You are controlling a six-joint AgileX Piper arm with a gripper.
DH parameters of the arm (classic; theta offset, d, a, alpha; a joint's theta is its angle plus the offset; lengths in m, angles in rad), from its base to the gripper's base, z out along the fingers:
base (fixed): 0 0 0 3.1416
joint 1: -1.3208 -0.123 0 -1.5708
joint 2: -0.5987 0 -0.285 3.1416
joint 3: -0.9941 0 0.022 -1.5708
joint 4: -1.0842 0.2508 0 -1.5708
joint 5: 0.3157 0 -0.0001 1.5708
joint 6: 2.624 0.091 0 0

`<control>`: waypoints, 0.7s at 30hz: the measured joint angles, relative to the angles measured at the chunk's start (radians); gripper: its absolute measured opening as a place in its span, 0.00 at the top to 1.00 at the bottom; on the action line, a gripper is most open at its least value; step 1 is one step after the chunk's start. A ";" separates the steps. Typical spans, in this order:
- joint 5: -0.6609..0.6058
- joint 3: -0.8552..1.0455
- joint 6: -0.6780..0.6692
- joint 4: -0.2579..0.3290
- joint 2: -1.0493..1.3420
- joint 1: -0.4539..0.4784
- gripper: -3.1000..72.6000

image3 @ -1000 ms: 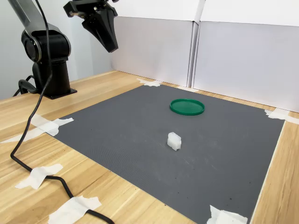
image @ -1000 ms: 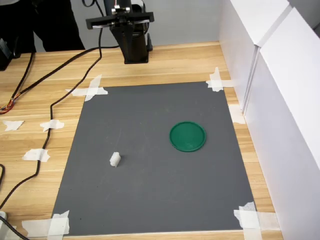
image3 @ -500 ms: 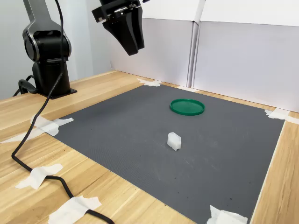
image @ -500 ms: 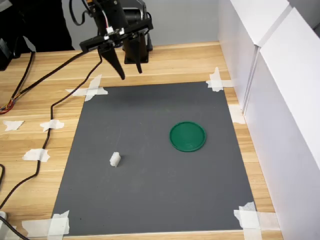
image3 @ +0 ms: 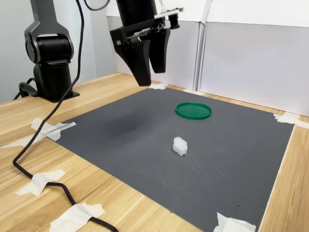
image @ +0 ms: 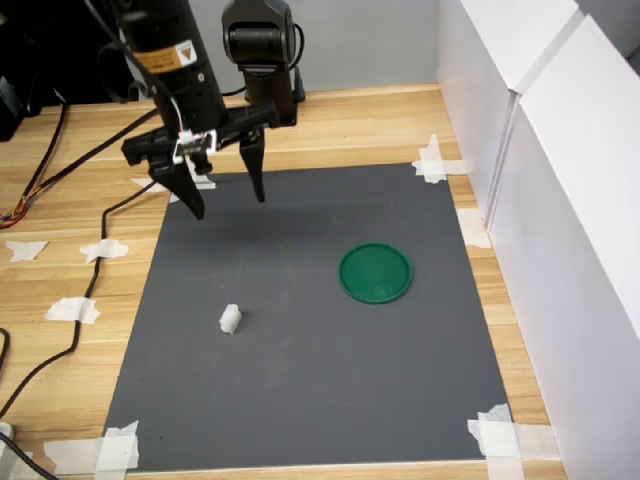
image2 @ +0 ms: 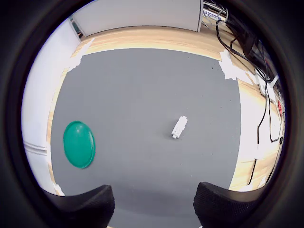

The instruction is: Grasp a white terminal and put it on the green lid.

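Note:
The white terminal (image: 230,319) (image3: 179,146) (image2: 179,127) is a tiny stepped block lying alone on the grey mat (image: 310,390). The green lid (image: 375,273) (image3: 193,110) (image2: 79,144), a flat round disc, lies on the mat apart from the terminal, toward the first exterior view's right. My gripper (image: 228,206) (image3: 151,78) (image2: 154,209) hangs open in the air above the mat's far part, well short of the terminal, with nothing between its black fingers (image: 190,195). In the wrist view both the terminal and the lid lie ahead of the fingertips.
White tape scraps (image: 183,178) hold the mat's corners to the wooden table (image: 60,230). A black cable (image: 95,250) trails along the first exterior view's left side. White panels (image: 560,200) wall off the first exterior view's right. The arm's black base (image3: 50,63) stands behind the mat.
The arm has swung out from its base and come down toward the mat. The open gripper now hangs over the mat's far part. The terminal and the lid have not moved.

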 joint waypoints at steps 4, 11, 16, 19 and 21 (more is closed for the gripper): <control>0.001 -0.079 0.080 -0.037 -0.097 0.000 0.01; -0.038 -0.208 0.216 -0.158 -0.246 0.000 0.01; -0.060 -0.269 0.210 -0.164 -0.292 -0.006 0.01; -0.063 -0.291 0.208 -0.164 -0.313 -0.031 0.01; -0.071 -0.293 0.208 -0.164 -0.324 -0.052 0.01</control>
